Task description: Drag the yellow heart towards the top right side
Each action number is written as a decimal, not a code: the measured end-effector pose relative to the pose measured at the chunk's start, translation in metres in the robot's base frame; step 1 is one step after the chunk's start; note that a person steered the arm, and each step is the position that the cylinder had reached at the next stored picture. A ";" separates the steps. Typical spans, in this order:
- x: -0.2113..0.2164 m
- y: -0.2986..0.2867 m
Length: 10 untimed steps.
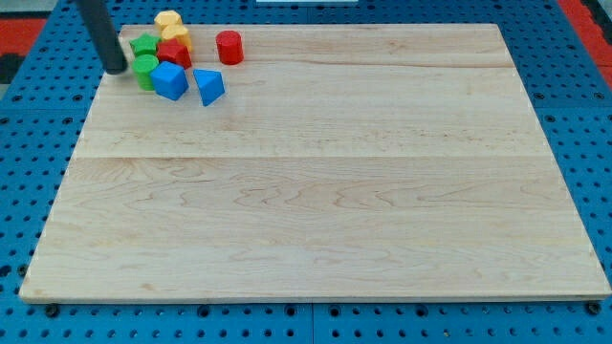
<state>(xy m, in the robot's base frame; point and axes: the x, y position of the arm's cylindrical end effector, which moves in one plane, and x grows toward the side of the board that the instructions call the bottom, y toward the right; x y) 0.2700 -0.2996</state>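
Observation:
Two yellow blocks sit together at the board's top left corner. The lower one looks like the yellow heart, and the upper one like a pentagon, though the shapes are hard to make out. The heart touches a red block just below it. My tip stands at the board's left edge, left of the cluster. It is close beside a round green block, below and left of the heart, and does not touch the heart.
A green star lies left of the heart. A blue cube and a blue triangle lie below the cluster. A red cylinder stands to the heart's right. The wooden board rests on a blue pegboard.

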 end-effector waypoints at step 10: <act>0.064 0.113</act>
<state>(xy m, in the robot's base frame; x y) 0.3339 -0.1862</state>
